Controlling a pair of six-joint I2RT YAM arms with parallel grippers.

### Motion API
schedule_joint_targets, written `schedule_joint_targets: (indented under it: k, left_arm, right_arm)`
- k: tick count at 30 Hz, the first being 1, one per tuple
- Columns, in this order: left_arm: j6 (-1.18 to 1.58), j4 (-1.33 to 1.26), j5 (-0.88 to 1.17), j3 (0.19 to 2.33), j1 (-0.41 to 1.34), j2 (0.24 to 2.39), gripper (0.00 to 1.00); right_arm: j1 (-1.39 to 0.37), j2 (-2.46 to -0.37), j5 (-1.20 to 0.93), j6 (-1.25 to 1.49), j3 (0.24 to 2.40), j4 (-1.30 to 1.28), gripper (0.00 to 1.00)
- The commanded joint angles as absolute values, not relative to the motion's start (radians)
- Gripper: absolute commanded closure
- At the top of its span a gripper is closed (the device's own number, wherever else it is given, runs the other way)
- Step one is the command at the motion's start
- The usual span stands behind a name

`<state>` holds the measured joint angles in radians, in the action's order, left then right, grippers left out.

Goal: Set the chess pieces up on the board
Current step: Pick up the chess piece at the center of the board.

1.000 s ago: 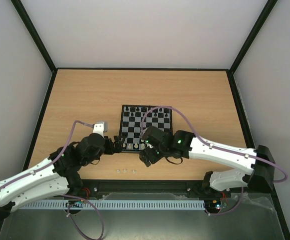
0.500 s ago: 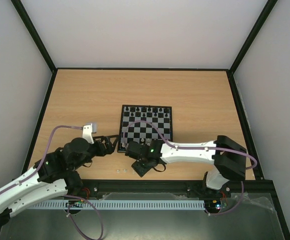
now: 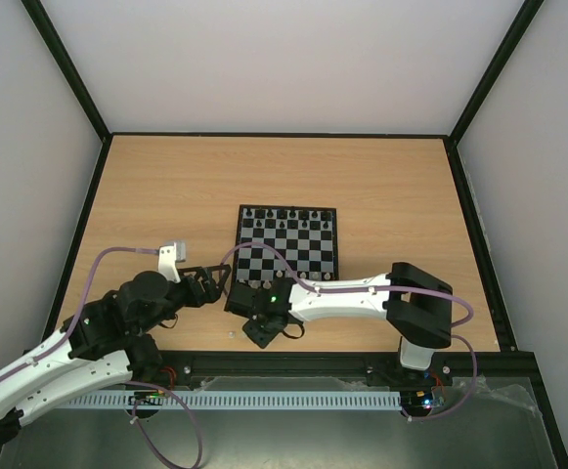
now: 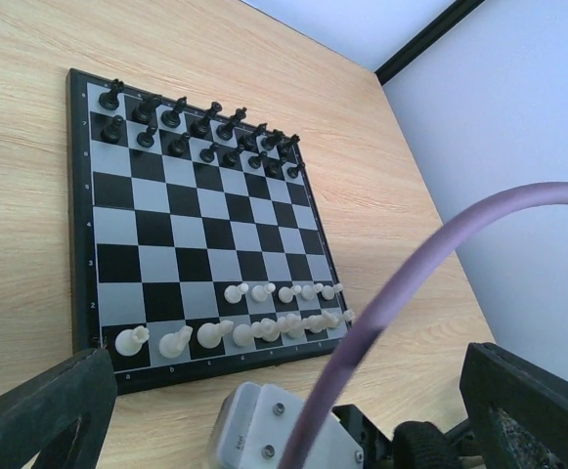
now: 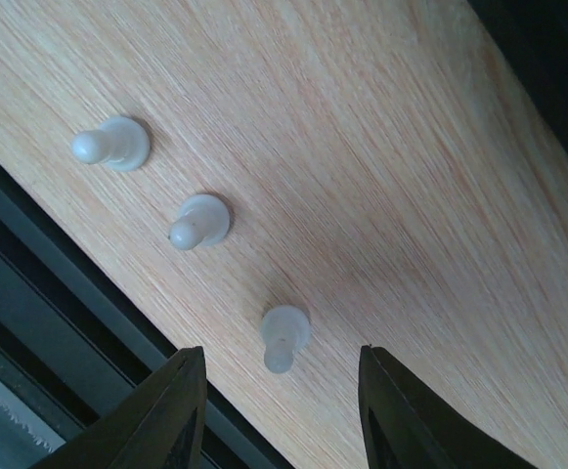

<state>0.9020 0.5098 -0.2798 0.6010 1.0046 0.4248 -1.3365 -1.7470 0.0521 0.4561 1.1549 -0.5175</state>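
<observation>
The board (image 3: 315,256) lies mid-table, and the left wrist view shows it too (image 4: 117,230). White chess pieces (image 4: 264,327) fill its near row, with several more (image 4: 284,291) in the row beyond. Three loose white pawns stand on the wood by the near edge (image 5: 112,145) (image 5: 200,220) (image 5: 284,337). My right gripper (image 5: 279,376) hovers over the last pawn, jaws apart on either side, touching nothing. From above, it (image 3: 264,327) sits just off the board's near-left corner. My left gripper (image 3: 215,283) is wide open left of the board, empty (image 4: 284,420).
Black pieces (image 4: 200,132) occupy the board's two far rows. A black rail (image 5: 59,322) runs along the table's near edge close to the pawns. A purple cable (image 4: 411,283) and the right wrist's grey housing (image 4: 264,440) cross the left wrist view.
My right arm swung left and toward the near edge, from the board's front row to the loose pawns, and its jaws narrowed. The left arm drew back slightly to the left.
</observation>
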Motion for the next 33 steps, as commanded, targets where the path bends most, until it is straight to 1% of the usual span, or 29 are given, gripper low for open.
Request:
schedule_joint_targets:
  k: [1, 15, 24, 30, 33]
  left_arm:
    - [0.897, 0.523, -0.262, 0.589, 1.002, 0.408, 0.01]
    - [0.891, 0.537, -0.252, 0.596, 1.002, 0.384, 0.01]
    - [0.884, 0.535, -0.253, 0.596, 1.001, 0.385, 0.01]
    - [0.879, 0.526, -0.251, 0.596, 1.002, 0.395, 0.01]
    - [0.879, 0.518, -0.248, 0.595, 1.002, 0.402, 0.01]
  right_arm:
    - [-1.346, -1.788, 0.067, 0.466, 1.183, -0.562, 0.57]
    - [-1.345, -1.848, 0.076, 0.472, 1.220, -0.581, 0.76]
    - [-1.345, -1.866, 0.083, 0.476, 1.225, -0.598, 0.80]
    - [-1.345, -1.855, 0.087, 0.481, 1.215, -0.606, 0.80]
    - [-1.345, -1.852, 0.089, 0.480, 1.211, -0.608, 0.85]
